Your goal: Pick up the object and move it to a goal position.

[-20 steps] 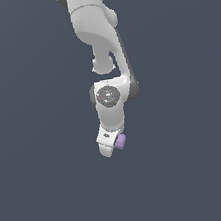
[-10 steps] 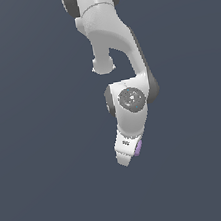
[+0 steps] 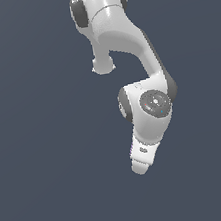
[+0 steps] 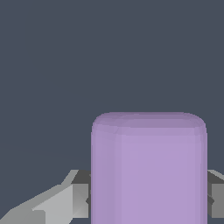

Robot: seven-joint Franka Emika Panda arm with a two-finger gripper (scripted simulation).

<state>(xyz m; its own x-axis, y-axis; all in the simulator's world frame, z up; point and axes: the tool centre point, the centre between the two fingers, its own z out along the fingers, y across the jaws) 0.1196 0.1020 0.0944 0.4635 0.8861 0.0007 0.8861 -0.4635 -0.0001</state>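
The light-purple block with rounded edges is in the lower middle of the wrist view, held between my two grey fingers, which press on its two sides. In the exterior view the white arm hangs down from above, and my gripper is its lowest part, pointing down and turned away from the camera. The block does not show in the exterior view; the white hand hides it. The gripper is shut on the block.
Only a flat dark grey-blue surface shows around the arm in both views. No other objects, containers or edges are in view.
The arm has swung toward the exterior view's right and turned. The purple block, seen earlier at the gripper's tip, is now hidden behind the hand in the exterior view.
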